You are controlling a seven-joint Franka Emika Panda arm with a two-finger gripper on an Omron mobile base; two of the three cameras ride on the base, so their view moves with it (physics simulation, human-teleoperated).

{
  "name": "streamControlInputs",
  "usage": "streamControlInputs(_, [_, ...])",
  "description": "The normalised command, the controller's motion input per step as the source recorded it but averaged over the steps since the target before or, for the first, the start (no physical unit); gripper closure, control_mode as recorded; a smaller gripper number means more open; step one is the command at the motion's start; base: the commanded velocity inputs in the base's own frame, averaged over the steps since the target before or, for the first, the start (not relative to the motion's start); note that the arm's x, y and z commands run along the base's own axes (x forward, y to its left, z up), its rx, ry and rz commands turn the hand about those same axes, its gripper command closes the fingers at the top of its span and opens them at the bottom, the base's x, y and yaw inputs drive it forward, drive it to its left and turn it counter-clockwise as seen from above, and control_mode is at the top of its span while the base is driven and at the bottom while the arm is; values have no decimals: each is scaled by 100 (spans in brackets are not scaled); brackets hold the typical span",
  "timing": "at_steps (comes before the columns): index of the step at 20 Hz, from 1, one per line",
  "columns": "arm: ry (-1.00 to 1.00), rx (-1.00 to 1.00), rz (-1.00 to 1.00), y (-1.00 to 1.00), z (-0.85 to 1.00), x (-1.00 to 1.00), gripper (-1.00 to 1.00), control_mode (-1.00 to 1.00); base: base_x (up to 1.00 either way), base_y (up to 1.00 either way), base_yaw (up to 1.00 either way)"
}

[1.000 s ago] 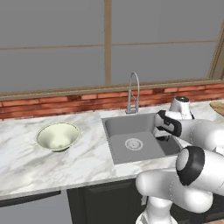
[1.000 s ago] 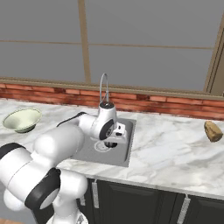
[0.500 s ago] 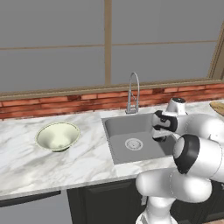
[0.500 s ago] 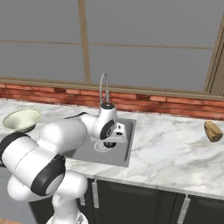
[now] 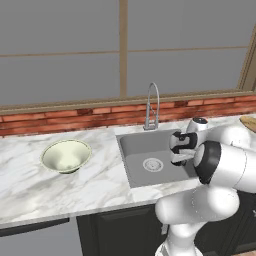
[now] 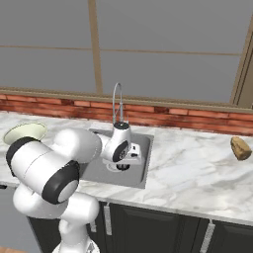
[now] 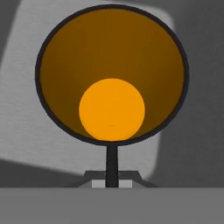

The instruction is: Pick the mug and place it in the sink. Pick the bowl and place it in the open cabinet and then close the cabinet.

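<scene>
The hand view looks straight down into the mug (image 7: 111, 74), which has a dark rim and an orange inside. My gripper (image 7: 111, 171) is shut on its handle. Below the mug lies the grey floor of the sink (image 7: 22, 100). From the base views, the gripper (image 5: 179, 151) (image 6: 129, 157) hangs low over the right part of the sink (image 5: 136, 149) (image 6: 145, 148), and the hand hides the mug. The cream bowl (image 5: 66, 156) (image 6: 23, 132) stands upright on the counter left of the sink. The tall cabinet is out of view.
A chrome gooseneck faucet (image 5: 152, 105) (image 6: 117, 101) rises behind the basin, close to the hand. A brown loaf-like object (image 6: 240, 147) lies on the marble counter far to the right. A brick backsplash and window run along the back. Dark cabinets with short handles (image 6: 207, 236) sit below.
The hand with the mug has moved a little left and lower over the sink. The bowl has stayed put.
</scene>
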Motion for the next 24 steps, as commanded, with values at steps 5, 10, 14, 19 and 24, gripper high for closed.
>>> streamControlInputs(5, [0, 0, 3, 0, -21, 19, 100, -100, 0, 0, 0])
streamControlInputs(10, [0, 0, 2, 0, -20, 19, 100, -100, 0, 0, 0])
streamControlInputs(14, [0, 0, 2, 0, -20, 12, 100, -100, 0, 0, 0])
streamControlInputs(19, [0, 0, 2, 0, -20, 10, 100, -100, 0, 0, 0])
streamControlInputs(24, [0, 0, 1, 0, -20, 18, 100, -100, 0, 0, 0])
